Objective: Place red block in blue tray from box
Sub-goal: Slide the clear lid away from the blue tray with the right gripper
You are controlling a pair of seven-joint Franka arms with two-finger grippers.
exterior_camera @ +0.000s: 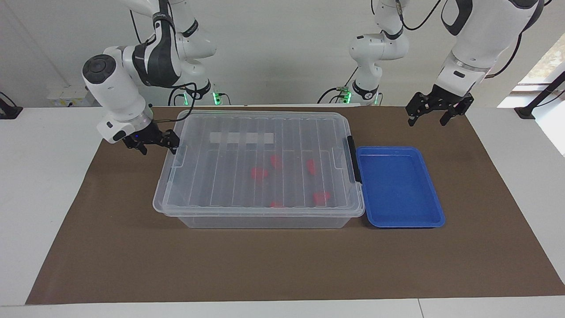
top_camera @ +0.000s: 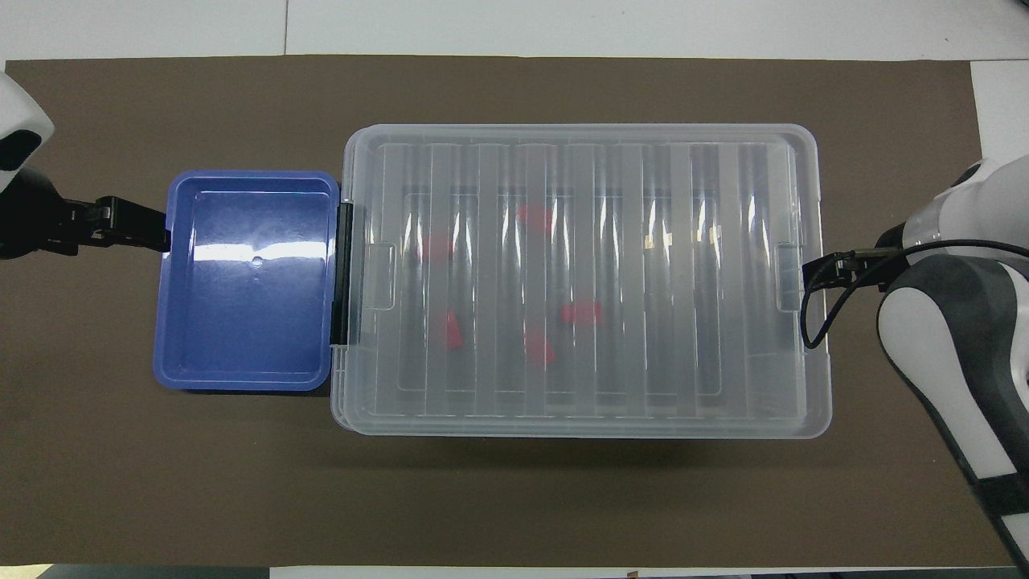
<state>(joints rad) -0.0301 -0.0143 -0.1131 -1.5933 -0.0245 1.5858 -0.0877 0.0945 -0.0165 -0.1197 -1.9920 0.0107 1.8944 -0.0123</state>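
Currently the right gripper (exterior_camera: 161, 142) is seen at the end of the clear storage box (exterior_camera: 260, 170) that faces the right arm's end of the table, low and level with the lid's rim; whether its fingers touch the lid's edge there cannot be told, but they stand wide apart. Under the ribbed clear lid (top_camera: 583, 273) five red blocks are seen lying on the box's floor, among them one red block (exterior_camera: 259, 173) near the middle. A black latch clip (exterior_camera: 352, 159) is seen on the end of the box away from the right gripper. Just beside that latch end the blue tray (exterior_camera: 435, 207) is set on the brown mat (exterior_camera: 282, 265), touching or nearly touching the box. The left gripper (exterior_camera: 435, 115) is held in the air by the tray's outer edge, the one away from the box, with its fingers spread wide and nothing between them.
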